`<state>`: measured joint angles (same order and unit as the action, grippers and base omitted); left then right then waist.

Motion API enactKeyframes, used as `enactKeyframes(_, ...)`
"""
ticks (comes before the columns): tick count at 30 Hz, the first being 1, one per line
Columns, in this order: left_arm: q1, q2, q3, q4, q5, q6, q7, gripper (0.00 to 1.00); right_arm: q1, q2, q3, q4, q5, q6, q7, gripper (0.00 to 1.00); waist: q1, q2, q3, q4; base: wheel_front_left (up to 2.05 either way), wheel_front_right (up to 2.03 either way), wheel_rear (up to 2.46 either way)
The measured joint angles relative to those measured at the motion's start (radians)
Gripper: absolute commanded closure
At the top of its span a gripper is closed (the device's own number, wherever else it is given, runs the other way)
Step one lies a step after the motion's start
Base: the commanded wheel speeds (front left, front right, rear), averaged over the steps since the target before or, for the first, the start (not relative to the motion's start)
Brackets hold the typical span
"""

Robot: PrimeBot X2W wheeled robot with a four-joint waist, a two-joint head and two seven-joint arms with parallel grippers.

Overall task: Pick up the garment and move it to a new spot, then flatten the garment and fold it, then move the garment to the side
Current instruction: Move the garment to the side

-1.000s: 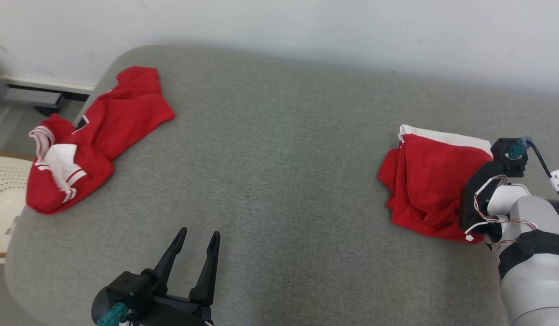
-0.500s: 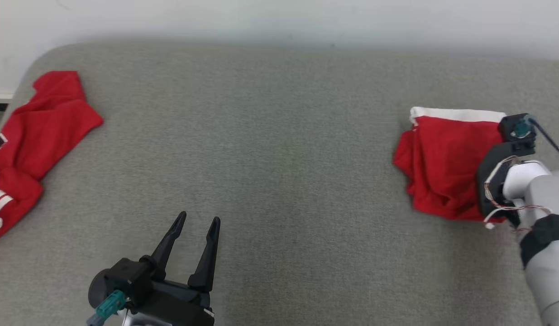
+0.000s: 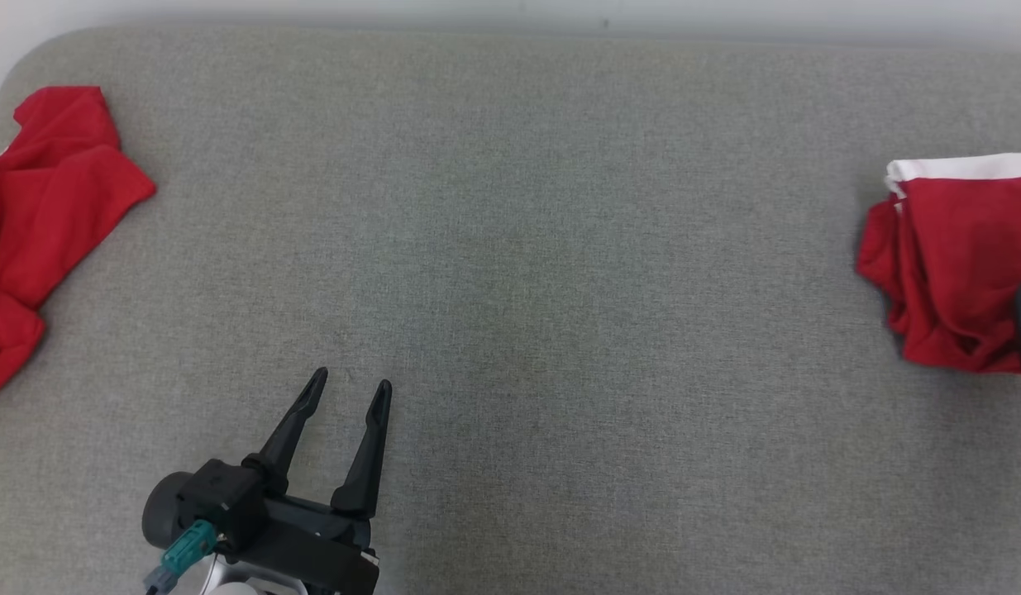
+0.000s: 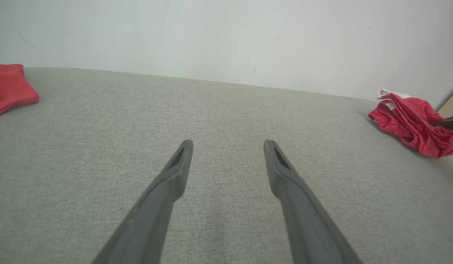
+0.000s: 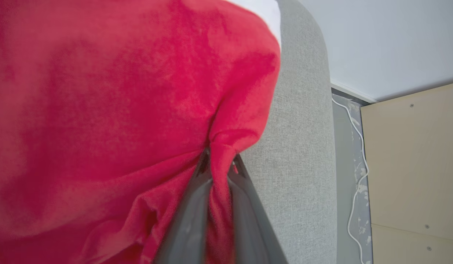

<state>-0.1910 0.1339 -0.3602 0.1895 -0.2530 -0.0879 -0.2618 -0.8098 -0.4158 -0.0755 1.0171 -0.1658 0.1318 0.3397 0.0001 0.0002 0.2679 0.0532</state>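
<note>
Prob. a robot lab / test rm, not a home. Evidence: big grey fabric-covered table w/ rounded corners [image 3: 560, 207] set by a bare white painted wall [image 4: 211, 36]; pale wood panel w/ exposed screws [image 5: 413, 165] at one end; loose white cable [image 5: 365, 172] trailing over scuffed grey floor [image 5: 343, 183].

Grey upholstered surface [image 3: 560, 248], plain white wall [image 4: 211, 33] behind, pale wood panel [image 5: 413, 165], white cable [image 5: 354, 205]
</note>
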Motion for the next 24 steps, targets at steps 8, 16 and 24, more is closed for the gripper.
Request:
enactKeyframes(8, -0.004, 0.016, 0.016, -0.021, 0.020, 0.019, 0.000, 0.00, -0.010, -0.092, 0.054, 0.028, 0.016, 0.000, -0.056, 1.00, 0.0000, 0.0000, 0.026, 0.016, 0.00, 0.00, 0.00)
enactKeyframes(16, -0.002, 0.035, 0.038, -0.043, 0.024, 0.027, 0.000, 0.00, -0.024, -0.151, 0.086, 0.038, 0.027, 0.000, -0.068, 1.00, 0.0000, 0.0000, 0.033, 0.024, 0.00, 0.00, 0.00)
enactKeyframes(24, 0.002, 0.041, 0.037, -0.046, 0.023, 0.028, 0.000, 0.00, -0.012, -0.196, 0.071, 0.023, 0.022, 0.000, -0.049, 1.00, 0.0000, -0.0001, 0.031, 0.040, 0.00, 0.00, 0.00)
